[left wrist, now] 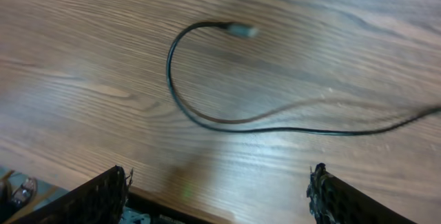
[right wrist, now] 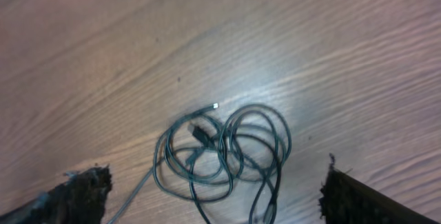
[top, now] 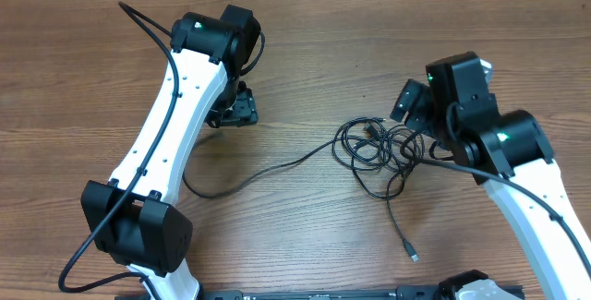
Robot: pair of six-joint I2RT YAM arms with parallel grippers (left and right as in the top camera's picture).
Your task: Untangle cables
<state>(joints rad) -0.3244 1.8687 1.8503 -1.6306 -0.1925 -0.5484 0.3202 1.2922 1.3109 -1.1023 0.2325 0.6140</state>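
The cables [top: 374,148] are thin black cords lying in a knot of overlapping loops on the wooden table, right of centre. One strand [top: 277,165] trails left toward the left arm, and another ends in a plug [top: 411,254] near the front. My right gripper [top: 411,106] hangs open just above and right of the knot. In the right wrist view the loops [right wrist: 220,148] lie between and ahead of my spread fingers [right wrist: 83,193], untouched. My left gripper [top: 237,108] is open over bare wood. Its view shows a curved cable end [left wrist: 200,117] with a small plug [left wrist: 241,29] lying free.
The wooden table [top: 305,60] fills the view. The left arm's white link [top: 171,125] crosses the left side and hides part of the trailing strand. The right arm's link [top: 536,208] fills the right front corner. A dark rail [top: 314,293] runs along the front edge.
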